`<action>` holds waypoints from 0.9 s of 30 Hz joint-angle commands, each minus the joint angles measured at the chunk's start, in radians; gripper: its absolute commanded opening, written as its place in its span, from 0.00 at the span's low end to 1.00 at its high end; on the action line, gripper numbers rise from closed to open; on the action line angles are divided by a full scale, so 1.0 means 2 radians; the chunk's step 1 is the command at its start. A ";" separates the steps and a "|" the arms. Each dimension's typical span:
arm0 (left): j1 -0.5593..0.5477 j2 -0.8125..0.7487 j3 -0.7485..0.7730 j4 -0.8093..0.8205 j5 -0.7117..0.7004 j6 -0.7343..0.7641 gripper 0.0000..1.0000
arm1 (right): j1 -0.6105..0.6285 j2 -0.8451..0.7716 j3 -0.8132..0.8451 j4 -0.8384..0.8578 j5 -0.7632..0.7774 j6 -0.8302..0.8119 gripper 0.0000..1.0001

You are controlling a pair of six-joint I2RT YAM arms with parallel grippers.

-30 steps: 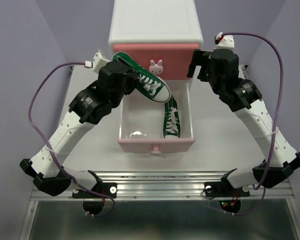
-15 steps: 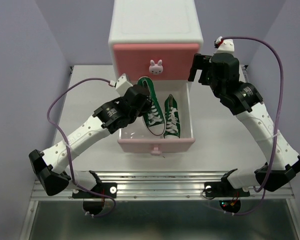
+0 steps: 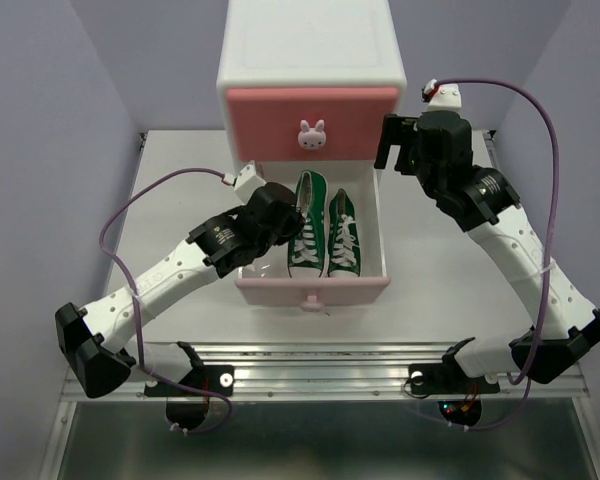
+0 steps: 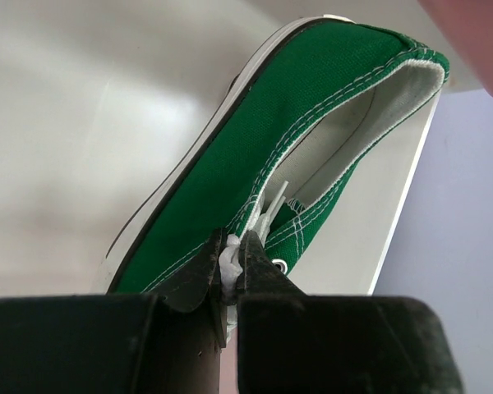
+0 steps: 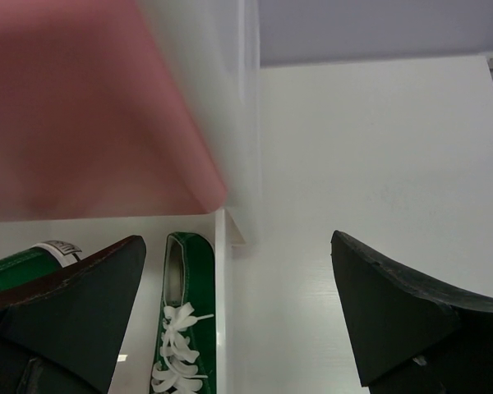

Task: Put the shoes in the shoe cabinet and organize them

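The white shoe cabinet [image 3: 310,40] stands at the back, its upper pink drawer shut and its paler lower drawer [image 3: 312,290] pulled open. Two green sneakers lie side by side in the open drawer: the left one [image 3: 308,222] and the right one [image 3: 344,235]. My left gripper [image 3: 284,213] is inside the drawer, shut on the white laces [image 4: 230,261] of the left green sneaker [image 4: 255,156]. My right gripper [image 3: 392,142] is open and empty, held beside the cabinet's right front corner; its view shows the right green sneaker [image 5: 179,328].
A white table [image 3: 450,290] lies under the cabinet, with purple walls [image 3: 50,120] on both sides. The drawer's right wall [image 5: 220,312] sits just left of my right gripper's gap. A metal rail [image 3: 320,372] runs along the near edge.
My left gripper carried the green sneaker from beside the upper drawer front down into the open drawer and turned it to lie next to the other green sneaker. The right arm barely moved.
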 commanded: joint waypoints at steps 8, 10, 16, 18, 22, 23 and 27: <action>-0.005 0.044 0.037 -0.005 -0.032 -0.014 0.00 | -0.002 -0.026 -0.007 0.024 0.006 -0.005 1.00; -0.005 0.053 0.045 -0.002 -0.036 -0.016 0.00 | -0.002 -0.028 -0.007 0.024 0.008 -0.004 1.00; 0.002 0.080 0.053 0.008 -0.045 -0.017 0.00 | -0.002 -0.026 -0.003 0.025 0.009 -0.007 1.00; 0.006 0.081 0.042 0.007 -0.047 -0.033 0.00 | -0.002 -0.024 0.001 0.024 0.010 -0.007 1.00; 0.016 0.081 0.028 0.034 -0.049 -0.045 0.00 | -0.002 -0.021 0.003 0.025 0.009 -0.008 1.00; 0.019 0.085 0.026 0.037 -0.046 -0.046 0.00 | -0.002 -0.020 0.004 0.024 0.009 -0.009 1.00; 0.032 0.091 0.017 0.068 -0.031 -0.026 0.00 | -0.002 -0.012 0.013 0.024 0.009 -0.011 1.00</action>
